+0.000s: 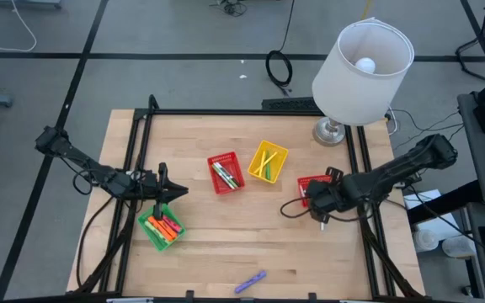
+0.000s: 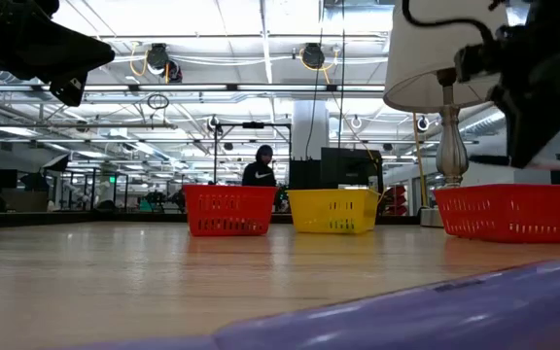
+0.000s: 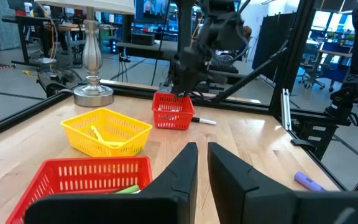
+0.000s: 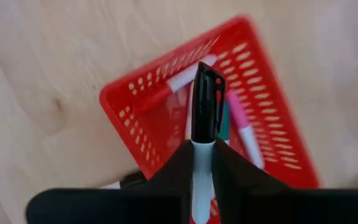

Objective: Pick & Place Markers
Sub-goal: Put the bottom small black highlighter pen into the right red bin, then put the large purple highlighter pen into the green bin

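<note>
At the right of the overhead frame, the right pincer (image 4: 202, 163) is clenched on a white marker with a black cap (image 4: 206, 102), held above a red basket (image 4: 140, 94) containing other markers (image 4: 244, 127). At the left, the left pincer (image 3: 202, 163) hangs with fingers nearly together, grasping nothing, above a green basket (image 1: 151, 231). A purple marker (image 1: 250, 281) lies on the table (image 1: 226, 244) at bottom centre.

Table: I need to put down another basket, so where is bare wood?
Free: the near strip between the green basket and the purple marker, and the middle below the red basket and yellow basket. Crowded: around the right claw and lamp.
</note>
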Tool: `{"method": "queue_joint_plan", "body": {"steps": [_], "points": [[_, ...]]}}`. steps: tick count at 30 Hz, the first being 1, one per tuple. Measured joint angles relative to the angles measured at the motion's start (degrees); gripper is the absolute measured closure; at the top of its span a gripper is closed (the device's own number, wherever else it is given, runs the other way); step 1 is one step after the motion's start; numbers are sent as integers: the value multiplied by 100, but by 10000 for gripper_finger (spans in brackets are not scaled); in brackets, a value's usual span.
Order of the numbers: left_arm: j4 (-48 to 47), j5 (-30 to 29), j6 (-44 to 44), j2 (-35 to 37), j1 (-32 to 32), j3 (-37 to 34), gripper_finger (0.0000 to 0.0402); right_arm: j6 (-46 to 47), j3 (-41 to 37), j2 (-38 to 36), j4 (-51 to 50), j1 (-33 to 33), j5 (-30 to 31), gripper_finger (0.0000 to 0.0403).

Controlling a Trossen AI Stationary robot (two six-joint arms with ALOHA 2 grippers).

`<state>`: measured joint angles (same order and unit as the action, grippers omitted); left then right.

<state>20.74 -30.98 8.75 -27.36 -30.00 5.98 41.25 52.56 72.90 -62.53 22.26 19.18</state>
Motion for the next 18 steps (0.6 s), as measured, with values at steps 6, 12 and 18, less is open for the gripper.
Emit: {"method": "queue_joint_plan", "body": {"steps": [6,12,18], "points": [[0,0,2,1,0,0,355,266,-265,0,9,-184,-135,288],[1,0,2,-1,1,0,355,305,-199,-96,-7,-203,-136,232],[3,0,1,0,0,0,355,-781,351,-675,1606,400,108,244]]}}
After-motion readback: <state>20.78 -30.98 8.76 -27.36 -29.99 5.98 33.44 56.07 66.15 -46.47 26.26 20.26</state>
